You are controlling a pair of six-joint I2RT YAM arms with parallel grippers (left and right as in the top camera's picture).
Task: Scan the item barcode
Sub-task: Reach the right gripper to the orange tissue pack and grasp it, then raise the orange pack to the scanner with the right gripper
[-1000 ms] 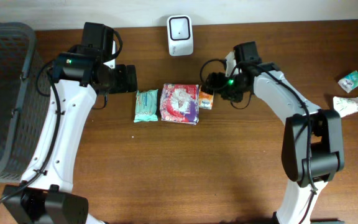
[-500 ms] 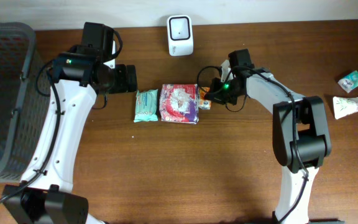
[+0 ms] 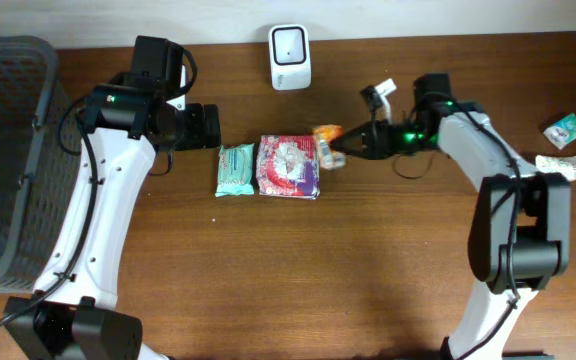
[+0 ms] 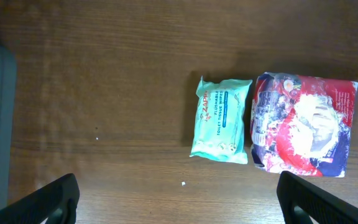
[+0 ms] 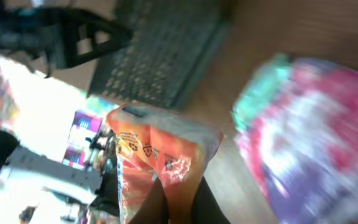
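"Overhead view: where is the item?"
"My right gripper [image 3: 344,150] pinches the orange sachet [image 3: 327,141], just beside the red packet [image 3: 288,166], near the white scanner [image 3: 290,44]."
"And the left?"
"My left gripper [image 4: 178,183] is spread wide, near the teal wipes [image 4: 221,119]."

The overhead view is evenly and softly lit, and the arms cast only faint, diffuse shadows on the desk [image 3: 268,260]. The left wrist view is sharp, and the teal pack [image 4: 221,119] throws a short shadow toward 9 o'clock. The right wrist view is smeared by motion blur and blown out to white at 9 o'clock. Only the orange packet [image 5: 160,155] is fairly legible.
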